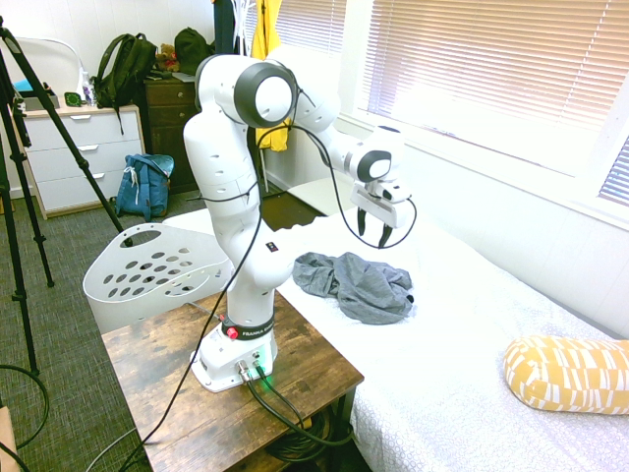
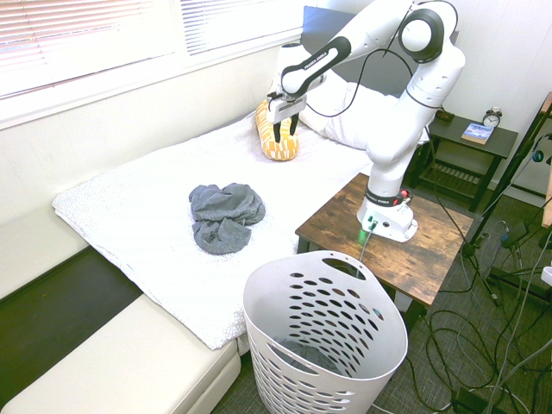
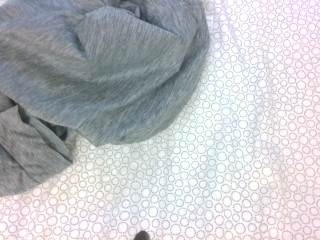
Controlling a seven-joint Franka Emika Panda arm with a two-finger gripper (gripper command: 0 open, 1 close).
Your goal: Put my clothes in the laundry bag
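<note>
Clothes (image 1: 356,283) crumpled on bed (image 1: 472,334), empty jaws apart, raised above, laundry bag (image 2: 323,345) apart.

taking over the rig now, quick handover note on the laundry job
Gripper: open and empty, hanging above the bed, off to one side of the clothes.
Clothes: crumpled grey heap on the white bedspread, untouched.
Laundry basket: on the floor by the wooden table that bears the arm; a bit of grey fabric shows at its bottom.
Done: no grasp yet.
Left: lower onto the heap, grasp it, carry it over the basket, release.
</note>
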